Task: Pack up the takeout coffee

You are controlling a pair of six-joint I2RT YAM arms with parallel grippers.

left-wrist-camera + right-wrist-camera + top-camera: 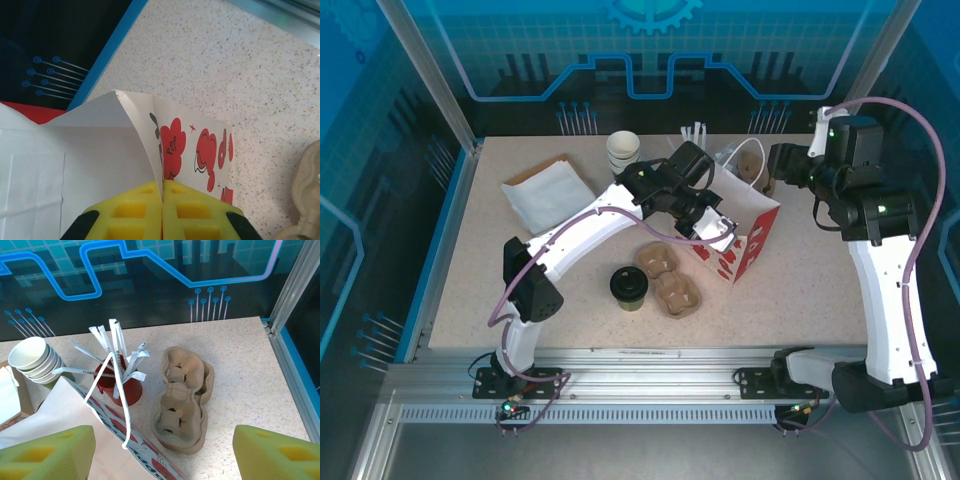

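Coffee cup (630, 288) stands upright on the table (555, 329), front-centre, just left of a pulp carrier (670, 275), well apart from both grippers. I'd judge it light, w/ thin paper walls that crush easily and a slick black lid (629, 282) that could pop. Best grip is mid-wall below the lid, gentle squeeze, kept level. L gripper (162, 189) is pinched tight on the paper bag (200, 150) edge. R gripper (160, 455) is spread wide w/ nothing in it, near the red straw cup (120, 387).
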